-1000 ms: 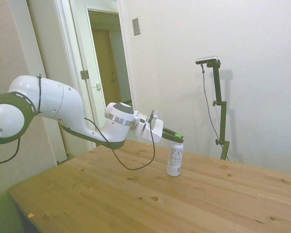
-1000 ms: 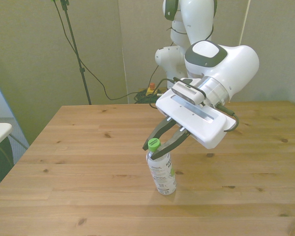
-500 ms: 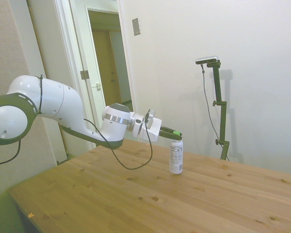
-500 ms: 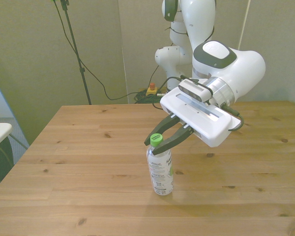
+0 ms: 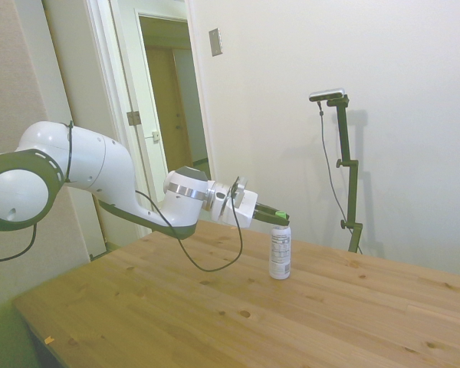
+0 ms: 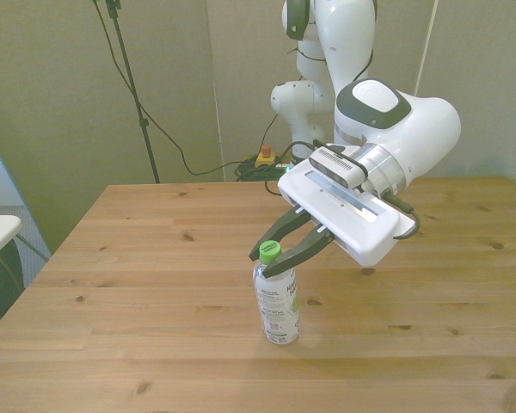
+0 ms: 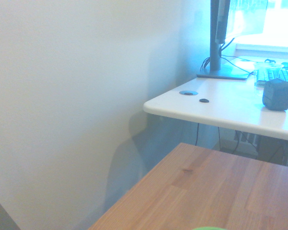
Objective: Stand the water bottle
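A: Status on the bottle point(image 6: 276, 301)?

B: It's upright on the table point(image 6: 138, 284), base flat on the wood, roughly mid-table, a bit toward the near edge in the front view. Green cap point(image 6: 270, 250) is up.

A: Gripper?

B: Gripper point(image 6: 277, 255) reaches in nearly horizontal; fingers straddle the cap and neck. They look closed on the cap, but I can't tell for sure whether the pads are pinching it or have a little slack. In the side view the fingers sit right at the cap too point(image 5: 281, 218).

A: Why hold it that high?

B: My guess: gripping by the neck lets the base settle flat w/o the fingers hitting the table. Body and label stay free.

A: Room to back out?

B: Plenty. Bare wood all around the bottle, no edge close. Wrist cam shows only a wall, a white desk point(image 7: 221, 108) beyond the table's edge, and a sliver of green at the frame's border.

A: Risk?

B: Tall, narrow, light — I'd say a sideways drag on release could tip it.
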### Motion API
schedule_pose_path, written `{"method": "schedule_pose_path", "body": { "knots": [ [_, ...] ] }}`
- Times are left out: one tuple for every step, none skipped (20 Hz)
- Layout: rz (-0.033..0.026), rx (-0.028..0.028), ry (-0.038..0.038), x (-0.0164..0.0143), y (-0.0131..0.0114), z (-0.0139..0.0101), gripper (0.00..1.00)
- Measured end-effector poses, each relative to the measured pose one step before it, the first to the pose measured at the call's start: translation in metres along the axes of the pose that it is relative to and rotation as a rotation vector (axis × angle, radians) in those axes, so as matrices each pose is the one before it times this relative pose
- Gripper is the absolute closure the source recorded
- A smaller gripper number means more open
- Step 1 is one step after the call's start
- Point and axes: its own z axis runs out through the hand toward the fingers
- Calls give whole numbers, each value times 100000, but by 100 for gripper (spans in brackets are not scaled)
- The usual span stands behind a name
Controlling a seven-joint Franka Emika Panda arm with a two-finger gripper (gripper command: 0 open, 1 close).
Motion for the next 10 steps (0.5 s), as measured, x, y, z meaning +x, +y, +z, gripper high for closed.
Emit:
{"method": "schedule_pose_path", "body": {
  "knots": [
    [56,-47,51,29,7,40,0],
    [25,-28,30,19,4,25,0],
    [16,-22,19,13,3,18,0],
    [10,-16,-7,3,2,7,0],
    [13,-34,-27,0,7,10,0],
    [22,-53,-1,12,10,27,0],
    [34,-85,-19,14,17,38,0],
    [-7,-185,-137,-39,58,21,0],
    [-64,-97,-186,-83,53,-13,0],
    [9,-26,-217,-71,5,-64,0]
  ]
}}
